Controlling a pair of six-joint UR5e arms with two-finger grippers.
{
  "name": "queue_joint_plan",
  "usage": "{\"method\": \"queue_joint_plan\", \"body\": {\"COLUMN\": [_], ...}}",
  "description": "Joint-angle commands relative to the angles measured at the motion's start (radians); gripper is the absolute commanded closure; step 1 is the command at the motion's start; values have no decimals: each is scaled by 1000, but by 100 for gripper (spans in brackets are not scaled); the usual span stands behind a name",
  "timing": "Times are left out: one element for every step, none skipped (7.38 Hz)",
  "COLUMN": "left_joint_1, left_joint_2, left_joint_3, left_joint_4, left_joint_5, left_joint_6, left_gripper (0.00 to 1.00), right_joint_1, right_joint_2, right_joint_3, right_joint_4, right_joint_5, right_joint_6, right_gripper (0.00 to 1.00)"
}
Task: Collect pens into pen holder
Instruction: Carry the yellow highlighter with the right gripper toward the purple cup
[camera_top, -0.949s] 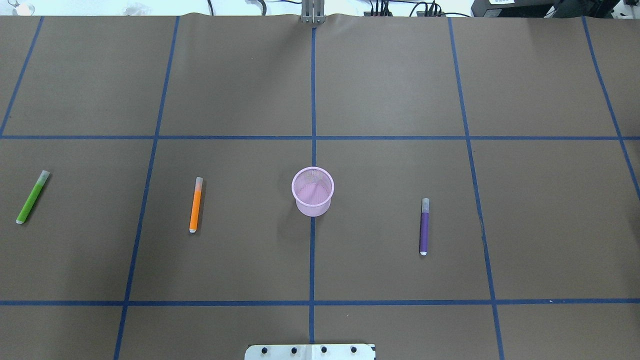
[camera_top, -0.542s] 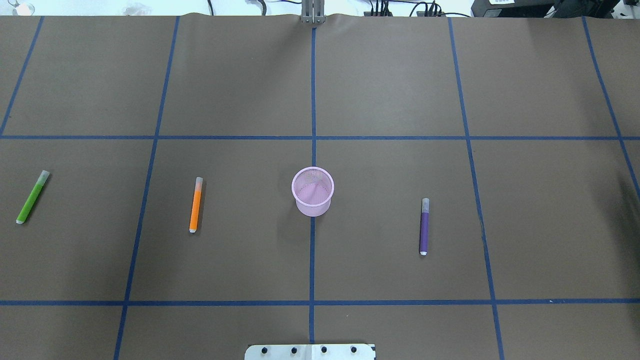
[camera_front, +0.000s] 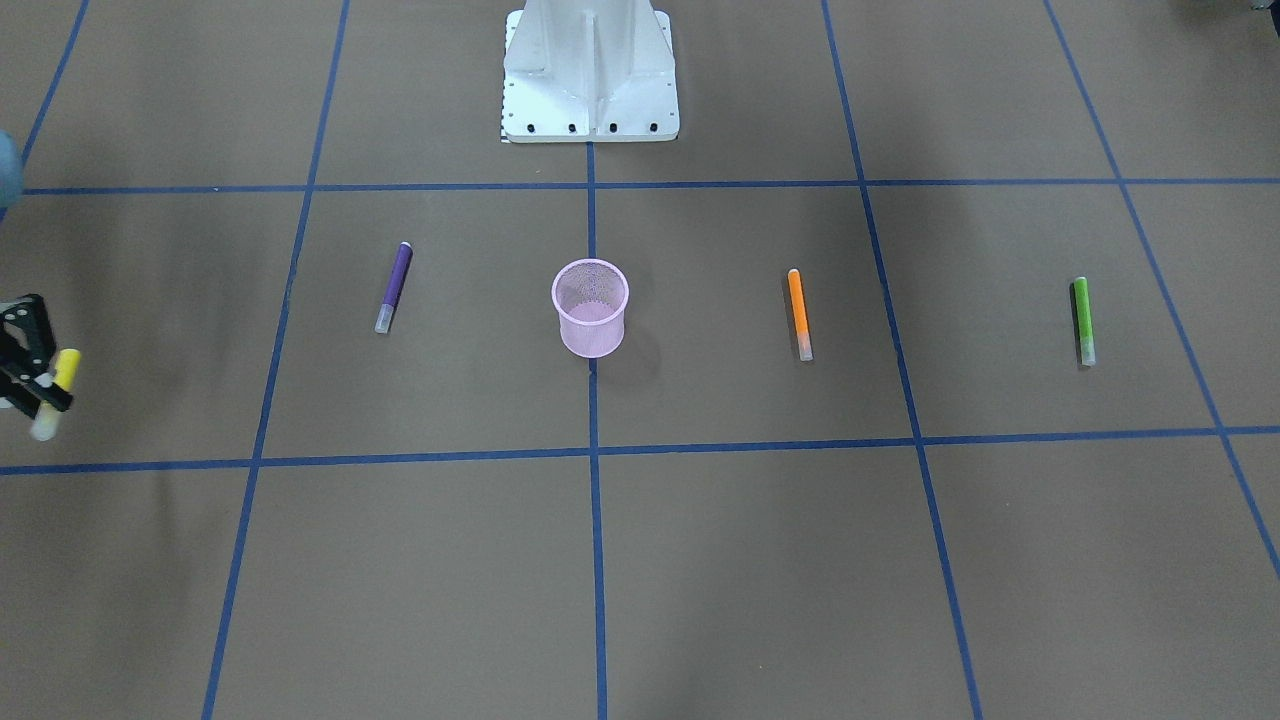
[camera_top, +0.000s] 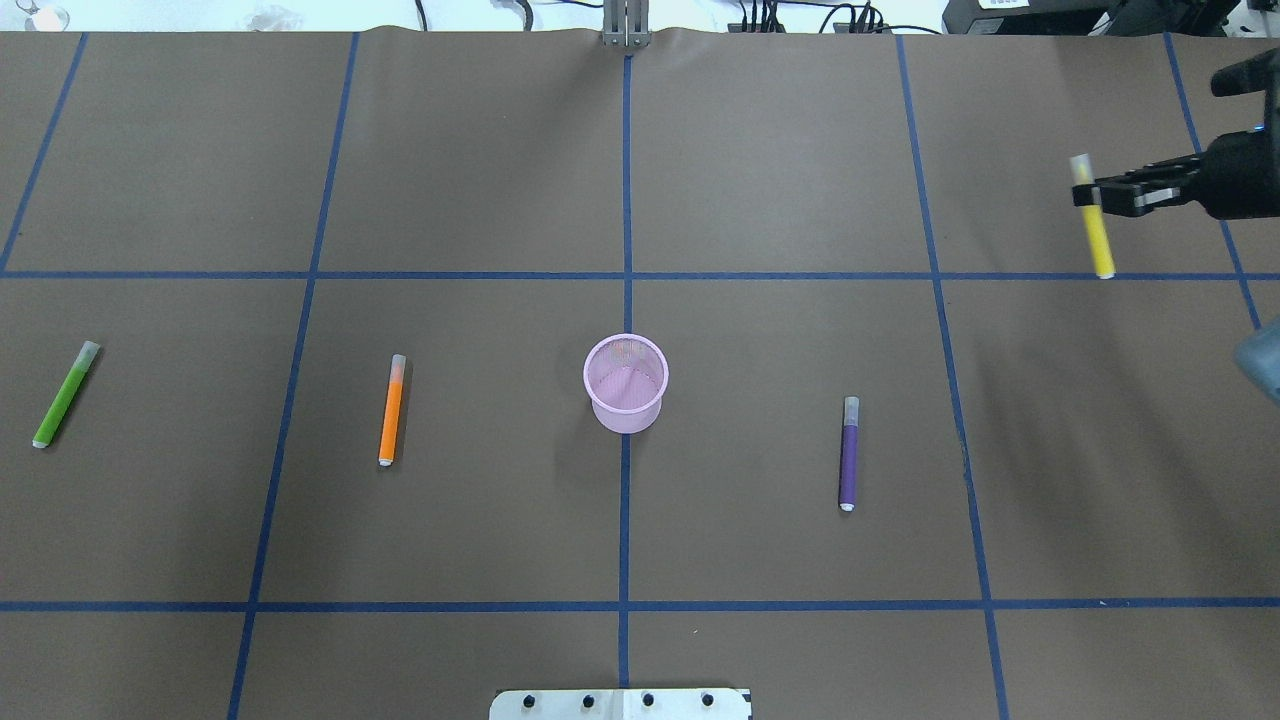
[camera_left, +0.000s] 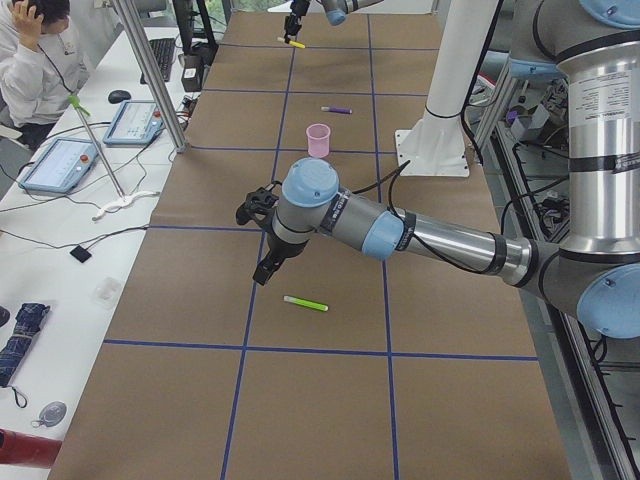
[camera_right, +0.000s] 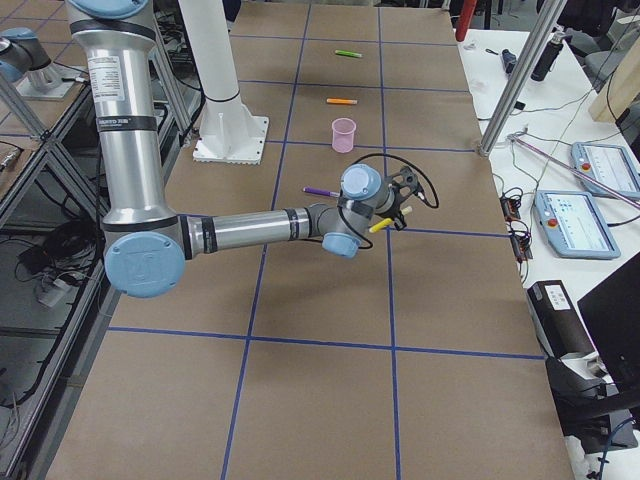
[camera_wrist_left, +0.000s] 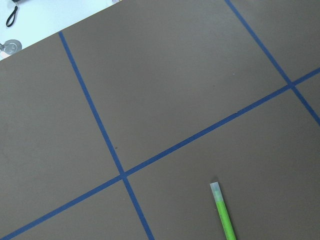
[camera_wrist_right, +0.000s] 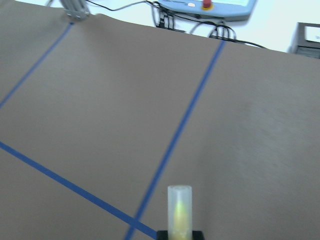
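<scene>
1. The right gripper (camera_top: 1090, 196) clamps the yellow pen (camera_top: 1099, 240) aloft; the pen holder (camera_top: 625, 385) stands empty, well apart to its left.
2. The purple pen (camera_top: 848, 455) lies between them; the orange pen (camera_top: 391, 412) and green pen (camera_top: 65, 395) lie beyond the holder, uncollected.
3. The left gripper (camera_left: 268, 262) hangs near the green pen; it is empty, though I cannot tell whether it is open.

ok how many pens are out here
4. Green pen and orange pen lie left of the pen holder, purple pen right of it, yellow pen in the right claw.

This looks like a robotics lab. A long table covered in brown paper (camera_top: 780, 150) is ruled into squares by blue tape lines (camera_top: 626, 200). A white metal pedestal (camera_front: 590, 70) bolted onto it carries silver-and-blue jointed arms (camera_left: 420, 230). On a white side bench (camera_left: 40, 285) lie what seem to be grey teach pendants (camera_right: 605, 165), beside a seated person in white (camera_left: 35, 60).
</scene>
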Motion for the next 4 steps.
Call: {"method": "queue_joint_plan", "body": {"left_joint_1": [17, 18, 26, 26], "left_joint_2": [1, 1, 1, 1], "left_joint_3": [0, 0, 0, 2], "left_joint_4": [-7, -7, -6, -6], "left_joint_5": [-13, -13, -13, -13], "left_joint_6": [-1, -1, -2, -1], "left_gripper": [0, 0, 0, 0], "right_joint_1": [-217, -351, -449, -546], "right_joint_2": [64, 76, 146, 223], "right_joint_3": [107, 144, 140, 139], "right_joint_4": [56, 50, 32, -22], "right_joint_5": [-274, -484, -624, -773], "right_joint_6": [167, 185, 208, 220], "right_gripper": [100, 100, 100, 100]}}
